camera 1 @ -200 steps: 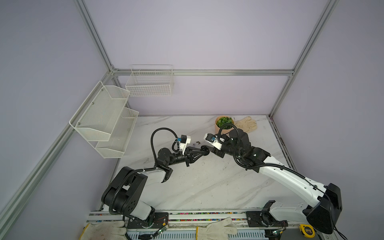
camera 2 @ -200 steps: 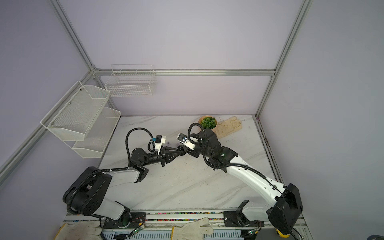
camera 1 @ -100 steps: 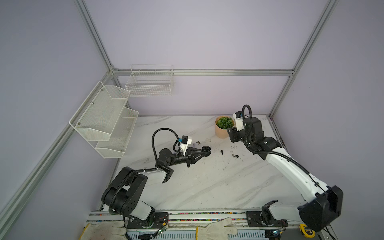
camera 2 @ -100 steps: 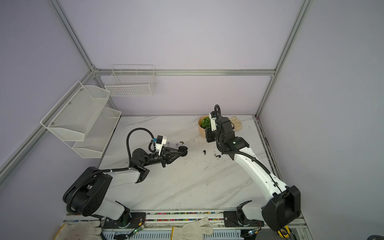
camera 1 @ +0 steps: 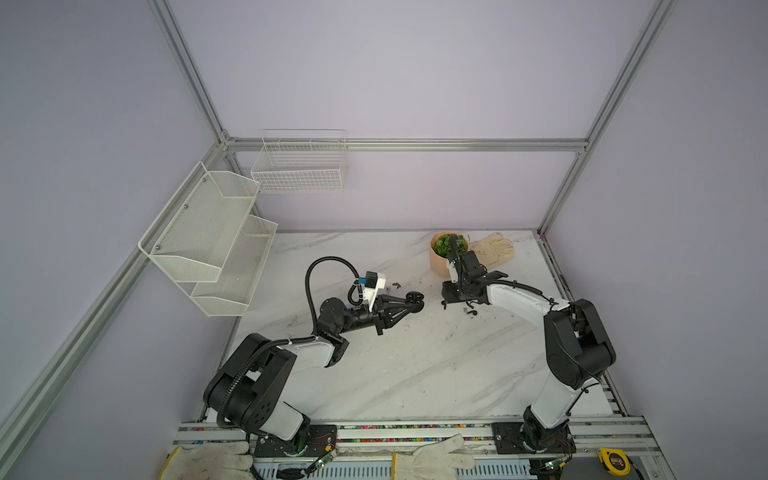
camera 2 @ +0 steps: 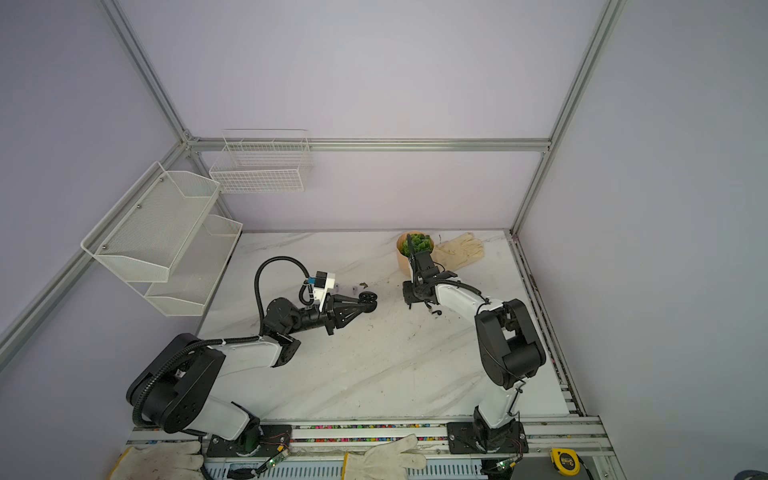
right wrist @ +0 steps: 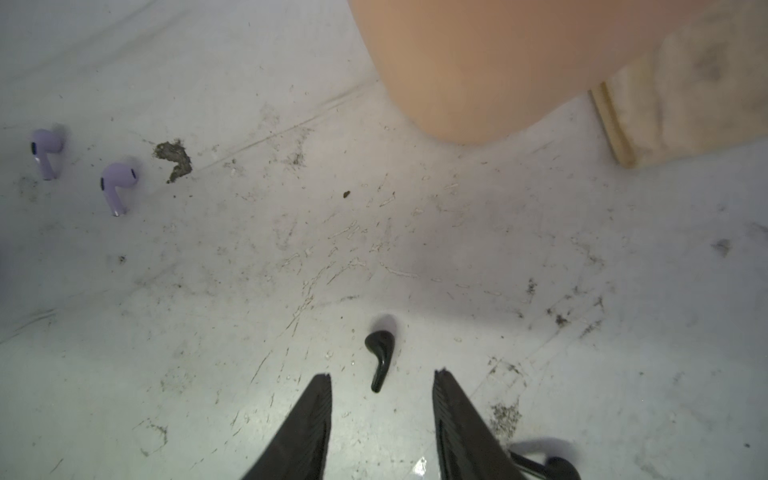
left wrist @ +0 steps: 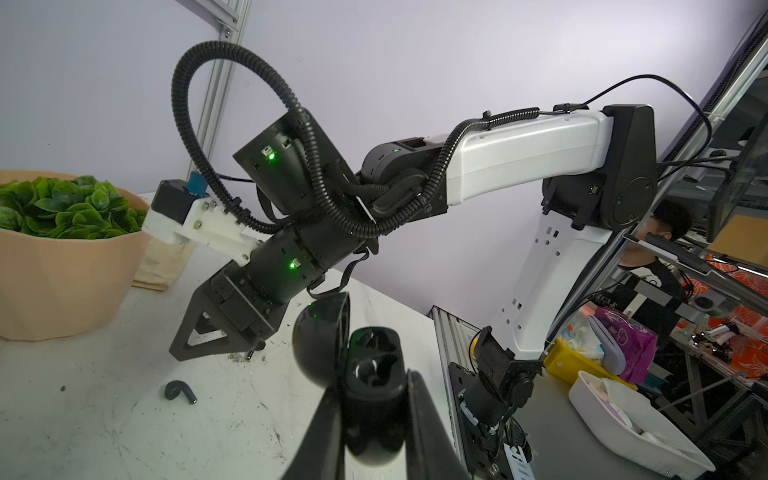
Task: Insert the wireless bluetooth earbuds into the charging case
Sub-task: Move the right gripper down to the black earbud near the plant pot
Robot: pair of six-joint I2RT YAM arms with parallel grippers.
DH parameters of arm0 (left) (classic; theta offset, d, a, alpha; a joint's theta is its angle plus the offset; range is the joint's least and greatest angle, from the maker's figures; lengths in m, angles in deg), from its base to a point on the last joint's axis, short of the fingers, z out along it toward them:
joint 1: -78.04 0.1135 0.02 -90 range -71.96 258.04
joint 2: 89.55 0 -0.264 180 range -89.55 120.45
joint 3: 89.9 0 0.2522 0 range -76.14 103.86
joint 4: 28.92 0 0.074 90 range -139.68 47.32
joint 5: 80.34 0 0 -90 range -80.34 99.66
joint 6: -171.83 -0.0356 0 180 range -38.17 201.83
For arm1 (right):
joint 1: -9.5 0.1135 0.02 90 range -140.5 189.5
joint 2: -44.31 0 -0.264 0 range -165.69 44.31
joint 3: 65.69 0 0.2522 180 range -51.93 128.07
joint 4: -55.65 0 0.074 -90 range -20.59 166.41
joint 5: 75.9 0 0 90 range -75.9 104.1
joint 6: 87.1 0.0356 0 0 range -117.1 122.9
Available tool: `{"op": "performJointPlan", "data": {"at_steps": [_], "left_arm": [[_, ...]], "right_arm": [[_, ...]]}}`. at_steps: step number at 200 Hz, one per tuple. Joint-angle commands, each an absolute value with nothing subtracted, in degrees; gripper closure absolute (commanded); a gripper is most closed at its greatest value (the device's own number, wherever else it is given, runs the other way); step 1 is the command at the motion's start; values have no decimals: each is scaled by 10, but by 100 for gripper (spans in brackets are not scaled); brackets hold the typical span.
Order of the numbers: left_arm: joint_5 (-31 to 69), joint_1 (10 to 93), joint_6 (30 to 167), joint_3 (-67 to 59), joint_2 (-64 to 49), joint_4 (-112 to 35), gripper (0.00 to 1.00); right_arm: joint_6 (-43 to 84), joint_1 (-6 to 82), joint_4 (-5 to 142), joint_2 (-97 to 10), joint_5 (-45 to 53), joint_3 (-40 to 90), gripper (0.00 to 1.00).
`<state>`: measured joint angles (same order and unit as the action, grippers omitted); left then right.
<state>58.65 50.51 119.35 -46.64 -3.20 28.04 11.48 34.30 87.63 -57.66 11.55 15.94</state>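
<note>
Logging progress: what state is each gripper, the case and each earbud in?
left gripper: shut on black case
black case: lid open, sockets look empty
right gripper: open, above black earbud
black earbud: lying on table, ungripped
other black earbud: lying on table
lilac earbuds: both lying on table

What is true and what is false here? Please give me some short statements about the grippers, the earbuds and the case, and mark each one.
1. The left gripper holds the black charging case, and its lid is open. True.
2. The right gripper is shut on a black earbud. False: its jaws stand open, and the earbud lies on the table between the tips, not gripped.
3. Two lilac earbuds lie on the table. True.
4. The plant pot lies on its side. False: it stands upright.
</note>
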Motion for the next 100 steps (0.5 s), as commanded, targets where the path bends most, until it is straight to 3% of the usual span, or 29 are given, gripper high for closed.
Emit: {"op": "performJointPlan", "data": {"at_steps": [1,100], "left_arm": [[568,502,1167,-465,-45,312,100],[582,502,1178,-461,-31,313,100]], "right_arm": [[100,343,865,-606,121,176,55],[76,343,889,-674,124,210,57]]}}
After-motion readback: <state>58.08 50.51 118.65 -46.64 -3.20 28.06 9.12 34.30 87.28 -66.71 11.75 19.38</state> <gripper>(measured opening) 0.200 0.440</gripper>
